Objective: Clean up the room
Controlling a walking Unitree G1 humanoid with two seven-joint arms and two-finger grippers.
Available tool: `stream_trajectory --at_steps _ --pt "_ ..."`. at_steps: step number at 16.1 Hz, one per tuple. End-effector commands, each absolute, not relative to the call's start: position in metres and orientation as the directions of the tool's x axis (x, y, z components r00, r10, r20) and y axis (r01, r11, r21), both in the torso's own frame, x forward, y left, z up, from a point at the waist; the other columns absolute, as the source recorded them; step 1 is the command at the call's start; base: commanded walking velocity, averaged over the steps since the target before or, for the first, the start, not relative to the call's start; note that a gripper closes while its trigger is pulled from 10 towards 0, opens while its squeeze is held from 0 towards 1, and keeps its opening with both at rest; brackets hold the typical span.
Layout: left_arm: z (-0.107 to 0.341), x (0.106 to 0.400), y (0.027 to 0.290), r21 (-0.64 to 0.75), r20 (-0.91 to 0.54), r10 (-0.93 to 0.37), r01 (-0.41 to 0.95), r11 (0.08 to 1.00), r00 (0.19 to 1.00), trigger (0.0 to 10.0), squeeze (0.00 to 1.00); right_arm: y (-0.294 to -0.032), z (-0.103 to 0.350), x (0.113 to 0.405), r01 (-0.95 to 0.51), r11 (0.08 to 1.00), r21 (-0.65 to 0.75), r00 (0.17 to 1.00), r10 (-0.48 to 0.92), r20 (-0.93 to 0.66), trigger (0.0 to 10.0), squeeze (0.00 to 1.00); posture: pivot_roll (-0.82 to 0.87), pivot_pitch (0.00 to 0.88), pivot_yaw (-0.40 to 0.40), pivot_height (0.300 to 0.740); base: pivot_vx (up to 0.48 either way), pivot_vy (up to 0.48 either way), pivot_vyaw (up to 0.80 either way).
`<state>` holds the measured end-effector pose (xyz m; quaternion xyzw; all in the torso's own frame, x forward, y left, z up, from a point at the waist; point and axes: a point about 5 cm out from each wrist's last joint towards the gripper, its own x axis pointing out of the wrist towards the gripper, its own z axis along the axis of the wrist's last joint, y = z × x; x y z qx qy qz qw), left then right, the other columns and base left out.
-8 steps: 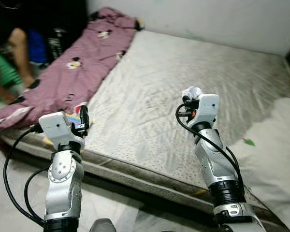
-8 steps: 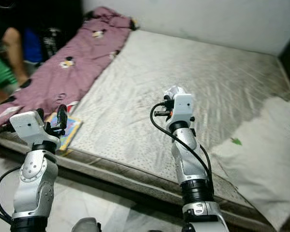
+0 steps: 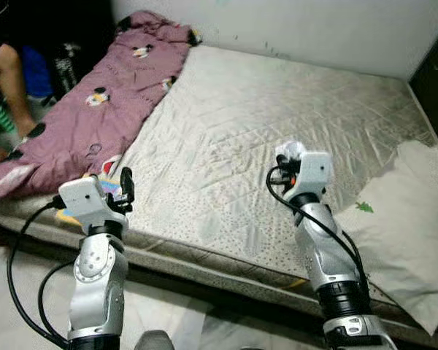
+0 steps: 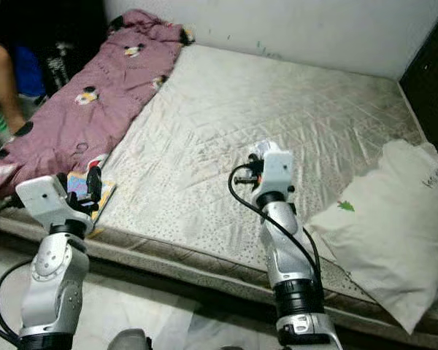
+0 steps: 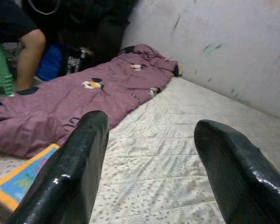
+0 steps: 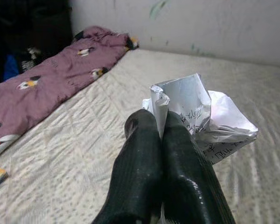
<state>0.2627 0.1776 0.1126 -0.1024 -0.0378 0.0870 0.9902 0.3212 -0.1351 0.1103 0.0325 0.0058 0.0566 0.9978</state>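
My right gripper (image 6: 161, 128) is shut on a crumpled white paper (image 6: 200, 116), held above the middle of the grey mattress (image 3: 277, 95); the paper (image 3: 290, 152) peeks out over the wrist. My left gripper (image 5: 149, 140) stands open with nothing between its fingers, raised over the mattress's near left corner (image 3: 124, 182). A colourful picture book (image 4: 84, 191) lies on that corner just beyond the left gripper, and is seen too in the left wrist view (image 5: 23, 179). A purple quilt with cartoon prints (image 3: 95, 102) lies along the mattress's left side.
A white pillow (image 3: 412, 226) rests on the mattress's right near edge. A person's legs (image 3: 11, 80) and dark bags are at the far left beside the bed. A pale wall (image 3: 314, 29) runs behind; a dark panel (image 3: 434, 73) is at the far right.
The whole picture has shifted, so the camera moved; more of the pillow shows now. Both arms hold the same poses, the right still gripping the paper.
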Motion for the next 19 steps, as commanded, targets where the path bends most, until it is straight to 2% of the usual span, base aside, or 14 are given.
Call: stream_trajectory --at_steps 1,19 --pt "0.113 0.260 0.175 -0.206 0.054 0.174 -0.159 0.966 0.983 10.0 0.00 -0.134 0.116 0.320 -0.126 0.990 0.062 0.992 0.125 0.015 10.0 0.00 0.11 0.000 -0.042 0.740 0.000 0.000 0.00" --pt "0.110 0.255 0.164 -0.240 0.010 0.161 -0.154 0.959 0.987 10.0 0.00 -0.129 0.108 0.313 -0.128 0.987 0.099 0.989 0.134 -0.055 10.0 0.00 0.10 0.000 -0.038 0.740 0.000 0.000 -0.80"
